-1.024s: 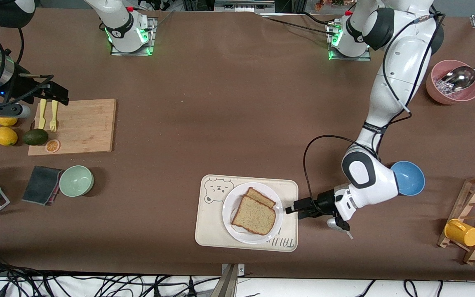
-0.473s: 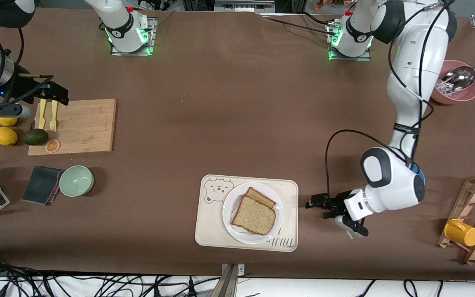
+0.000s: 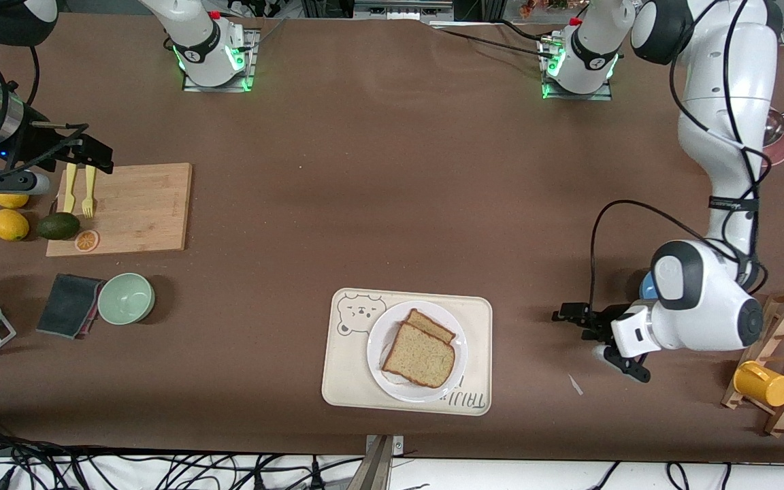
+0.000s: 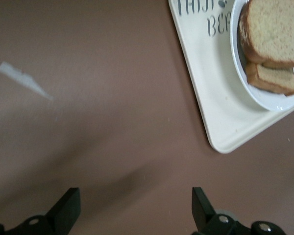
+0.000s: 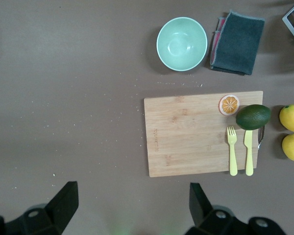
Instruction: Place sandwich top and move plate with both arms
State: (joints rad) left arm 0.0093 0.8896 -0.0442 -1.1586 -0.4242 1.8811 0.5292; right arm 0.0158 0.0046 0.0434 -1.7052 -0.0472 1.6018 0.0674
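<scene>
1. Sandwich top (image 3: pixel 420 355) lying on the plate (image 3: pixel 378 333), seen from the front: covering most of a second bread slice (image 3: pixel 432 326) that is peeking out at the edge farther from the camera. Plate sitting on the cream tray (image 3: pixel 348 371), toward that tray's end nearer the left arm, with the tray close to the table edge (image 3: pixel 229 435) nearest the camera. Left gripper (image 3: pixel 572 318) hanging low over bare table off the tray's end, well apart from it, fingers spread and holding nothing. Right gripper (image 3: pixel 92 158) hovering over the corner of the cutting board (image 3: pixel 140 207) at the right arm's end of the table, waiting. Green bowl (image 3: pixel 126 298) and dark cloth (image 3: pixel 69 305) lying nearer the camera than the board. Blue bowl (image 3: pixel 646 284) showing only partly past the left arm's wrist.

2. Left wrist view: looking down on brown table, with the tray's rounded corner (image 4: pixel 220 142) and the plate's rim (image 4: pixel 264 100) carrying both slices, sandwich top (image 4: pixel 277 32) uppermost. Both fingertips (image 4: pixel 68 208) standing wide apart with only table between them. Small pale scrap (image 4: pixel 24 81) lying on the table.

3. Right wrist view: looking down on the cutting board (image 5: pixel 186 134) carrying a yellow fork (image 5: pixel 232 152), a yellow knife (image 5: pixel 248 152), an orange slice (image 5: pixel 229 104) and an avocado (image 5: pixel 253 116) near one end. Two lemons (image 5: pixel 293 132) lying just off that end. Fingertips (image 5: pixel 66 200) spread wide, gripping nothing.
</scene>
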